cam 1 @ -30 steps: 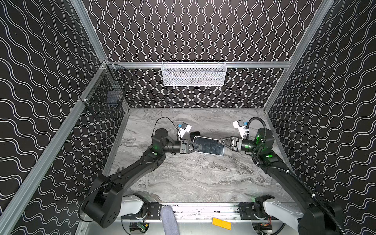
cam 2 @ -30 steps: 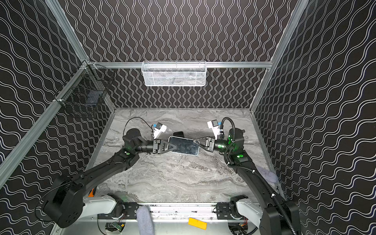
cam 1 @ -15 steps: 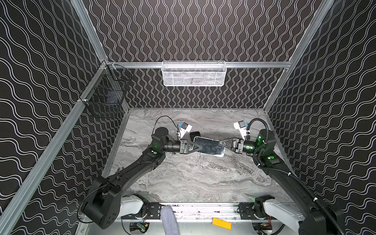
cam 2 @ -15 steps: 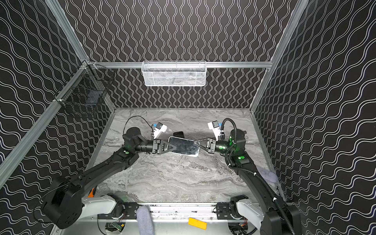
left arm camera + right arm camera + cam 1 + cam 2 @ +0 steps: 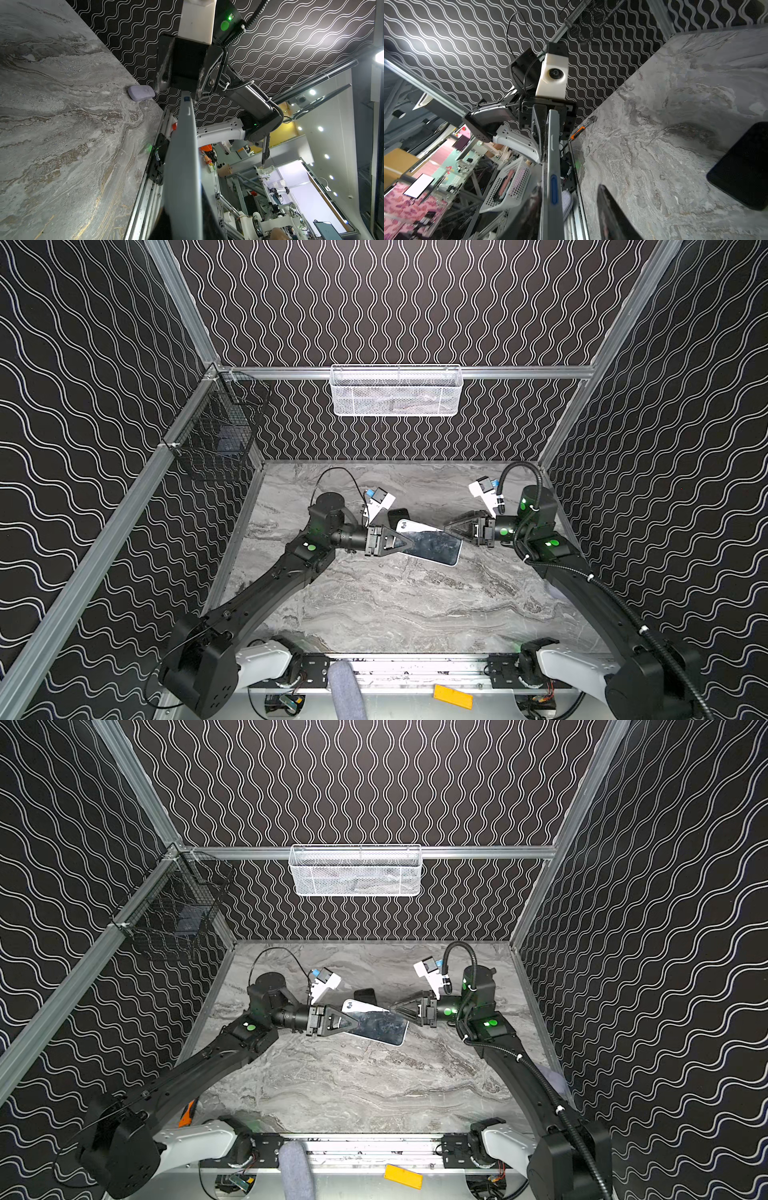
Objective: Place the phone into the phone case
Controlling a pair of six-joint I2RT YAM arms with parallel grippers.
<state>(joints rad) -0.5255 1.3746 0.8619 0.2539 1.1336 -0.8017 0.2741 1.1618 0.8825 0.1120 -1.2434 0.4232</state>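
Note:
The phone (image 5: 434, 546) (image 5: 380, 1028), silver-edged with a dark screen, hangs tilted high above the marble table (image 5: 395, 605). My left gripper (image 5: 409, 543) (image 5: 355, 1025) is shut on its left end; the left wrist view shows the phone's edge (image 5: 182, 166) running out from between the jaws. My right gripper (image 5: 446, 528) (image 5: 392, 1007) (image 5: 569, 193) stands open around the phone's right end: one finger (image 5: 532, 207) lies against the phone's edge (image 5: 553, 166), the other finger (image 5: 610, 214) stands apart. The black phone case (image 5: 398, 514) (image 5: 365, 994) (image 5: 741, 170) lies flat on the table behind the phone.
A white mesh basket (image 5: 397, 391) hangs on the back wall and a black wire basket (image 5: 216, 439) on the left wall. A lilac object (image 5: 141, 95) lies at the table's right edge, an orange-handled tool (image 5: 189, 1110) at its left edge.
My right gripper's jaws have opened wider, still around the phone's right end. The left gripper has kept its hold and barely moved.

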